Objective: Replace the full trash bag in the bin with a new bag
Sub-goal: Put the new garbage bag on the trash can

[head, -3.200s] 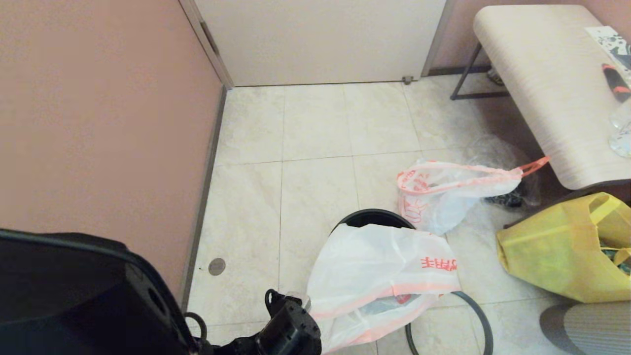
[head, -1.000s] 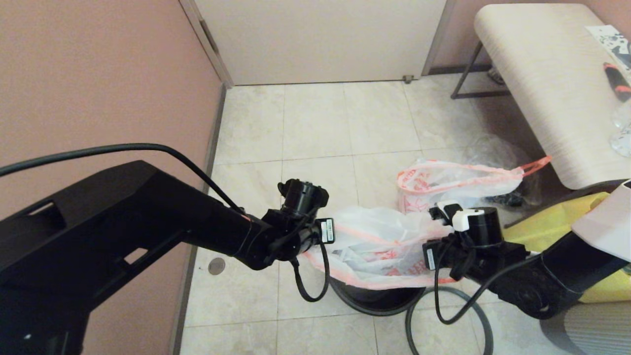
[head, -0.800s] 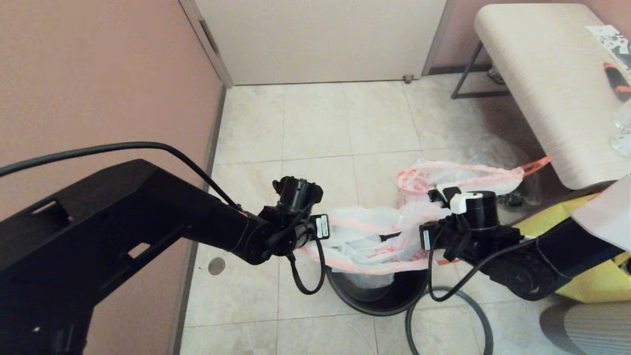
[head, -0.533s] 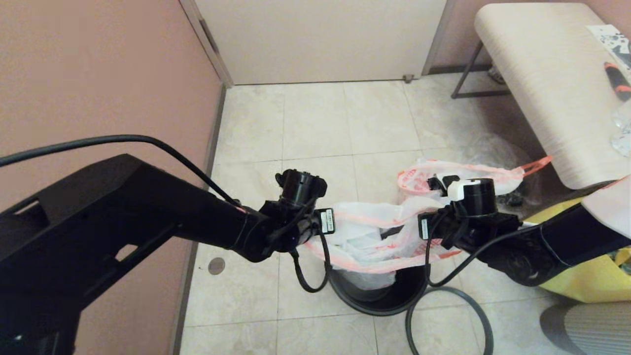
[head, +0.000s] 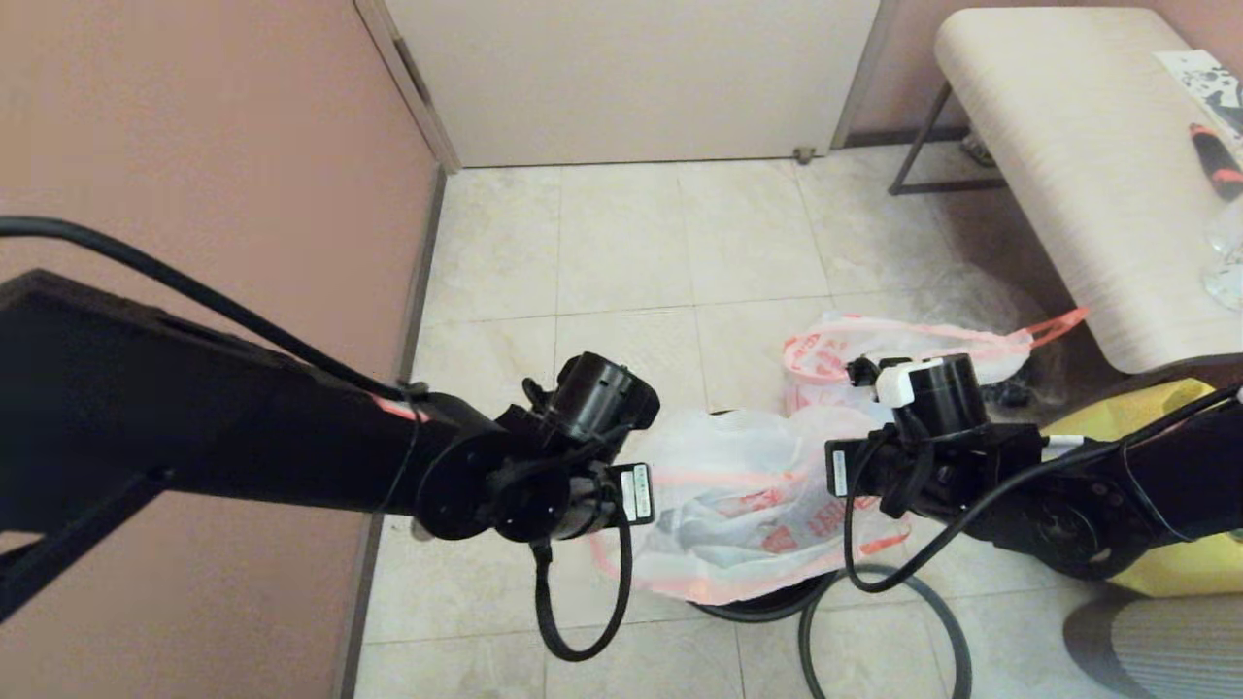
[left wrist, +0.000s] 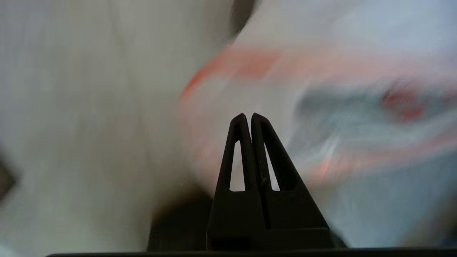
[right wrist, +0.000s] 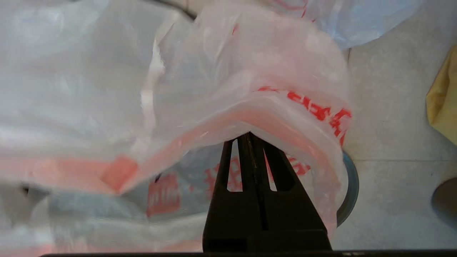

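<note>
Head view: both arms reach in over the tiled floor [head: 621, 252] and the right one holds the new bag [head: 748, 505], above the bin [head: 753, 610]. Only a dark arc of the bin shows under the bag's near edge, with the grey rim ring [head: 957, 631] lying on the floor just to its right. The left gripper [head: 649, 497] is at the bag's left edge and the right gripper [head: 833, 471] at its right edge — their fingertips are hidden by the wrists and the plastic here. Farther off lies the full bag [head: 903, 354], white with a pink hem, on the floor beside the bench [head: 1088, 165]. A yellow bag [head: 1170, 568] sits at the right, partly behind the right arm. A pink wall [head: 194, 146] fills the left side and a pale door [head: 631, 78] stands at the far end.

Left wrist view: the left gripper [left wrist: 249, 116] has its two black fingers pressed together, the tips against the blurred white plastic of the new bag [left wrist: 321, 117] with its orange-pink hem; nothing is pinched between them.

Right wrist view: the right gripper [right wrist: 249, 135] is likewise pressed together, pinching the pink hem band of the new bag [right wrist: 228, 71] — the plastic drapes over the tips. The bin [right wrist: 349, 185] shows as a dark curved edge behind the bag, and the yellow bag [right wrist: 442, 100] is at the frame's edge.
</note>
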Robot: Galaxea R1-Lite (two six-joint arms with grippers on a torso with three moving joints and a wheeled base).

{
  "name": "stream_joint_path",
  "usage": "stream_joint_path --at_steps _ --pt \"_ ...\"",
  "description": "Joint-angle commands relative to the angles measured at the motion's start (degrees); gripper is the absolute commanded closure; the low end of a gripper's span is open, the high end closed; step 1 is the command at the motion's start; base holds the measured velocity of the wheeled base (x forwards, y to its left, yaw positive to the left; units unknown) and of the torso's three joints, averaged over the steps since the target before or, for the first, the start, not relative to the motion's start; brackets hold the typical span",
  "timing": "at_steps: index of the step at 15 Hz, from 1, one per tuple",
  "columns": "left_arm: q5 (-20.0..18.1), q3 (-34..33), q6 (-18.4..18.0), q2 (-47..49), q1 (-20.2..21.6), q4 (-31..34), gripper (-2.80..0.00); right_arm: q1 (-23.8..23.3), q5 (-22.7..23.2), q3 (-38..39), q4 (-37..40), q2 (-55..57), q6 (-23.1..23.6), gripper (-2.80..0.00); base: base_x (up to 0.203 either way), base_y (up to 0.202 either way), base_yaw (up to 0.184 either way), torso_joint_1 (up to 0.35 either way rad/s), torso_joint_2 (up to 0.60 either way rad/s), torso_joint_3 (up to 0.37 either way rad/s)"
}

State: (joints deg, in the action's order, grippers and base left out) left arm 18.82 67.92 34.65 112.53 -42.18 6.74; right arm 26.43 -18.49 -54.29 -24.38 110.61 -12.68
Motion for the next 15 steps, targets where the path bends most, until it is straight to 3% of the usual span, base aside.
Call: stream_joint_path --at_steps 1,4,7,8,15 --pt "0.1 -3.1 2.8 -3.7 -0.5 3.4 0.0 -1.0 -0.1 -2.2 -0.1 2.8 0.0 0.0 0.0 0.0 0.0 0.0 0.0 0.0" --pt "-0.6 -12.1 5.4 -5.1 -1.1 1.6 0.0 -0.9 -0.1 -2.7 -0.1 3.4 0.0 0.0 0.0 0.0 0.0 0.0 0.0 0.0" --pt "-0.9 -16.1 6.9 -3.4 -1.4 -10.8 0.0 -0.9 -0.1 -2.8 -0.1 3.3 0.0 0.0 0.0 0.0 0.0 0.0 0.0 0.0" --pt "-0.9 -16.4 6.9 -4.3 -1.9 -11.7 -2.8 -0.9 -0.1 -3.1 -0.1 3.4 0.1 0.0 0.0 0.0 0.0 0.0 0.0 0.0" --pt "-0.7 -14.8 6.5 3.6 -1.6 -15.2 -2.8 -0.6 -0.1 -3.9 -0.1 3.9 0.0 0.0 0.0 0.0 0.0 0.0 0.0 0.0"
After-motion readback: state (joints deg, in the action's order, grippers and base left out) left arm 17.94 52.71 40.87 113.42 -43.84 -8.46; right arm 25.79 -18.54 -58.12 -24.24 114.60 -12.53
